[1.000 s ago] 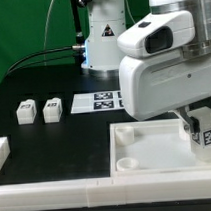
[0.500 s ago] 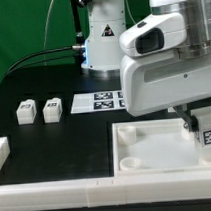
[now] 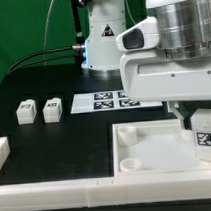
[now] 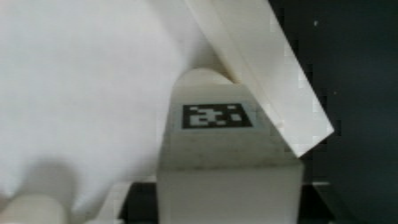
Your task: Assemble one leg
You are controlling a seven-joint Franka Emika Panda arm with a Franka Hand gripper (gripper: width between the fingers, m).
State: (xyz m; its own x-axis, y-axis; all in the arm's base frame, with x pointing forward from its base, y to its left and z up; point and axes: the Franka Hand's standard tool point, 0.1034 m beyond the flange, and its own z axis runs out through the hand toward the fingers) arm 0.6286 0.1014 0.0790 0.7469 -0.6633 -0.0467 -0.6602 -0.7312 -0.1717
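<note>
My gripper (image 3: 198, 117) is shut on a white leg (image 3: 204, 136) with a black-and-white tag. It holds the leg upright at the near corner of the white square tray (image 3: 146, 156), on the exterior view's right. In the wrist view the leg (image 4: 221, 160) shows its tag between my dark fingers (image 4: 139, 196), right at the tray's raised wall (image 4: 267, 70) and corner. My gripper (image 4: 222, 200) clamps the leg's upper end. Whether the leg's foot is in a socket is hidden. Two more legs (image 3: 26, 111) (image 3: 52, 109) lie on the black table at the exterior view's left.
The marker board (image 3: 105, 98) lies behind the tray. A white part (image 3: 1, 151) sits at the exterior view's left edge. A white rail (image 3: 88, 192) runs along the table's front. The arm's base (image 3: 100, 39) stands at the back.
My wrist has turned and the arm's housing has turned with it. The held leg sits at the same height at the tray's corner. The two loose legs have not moved.
</note>
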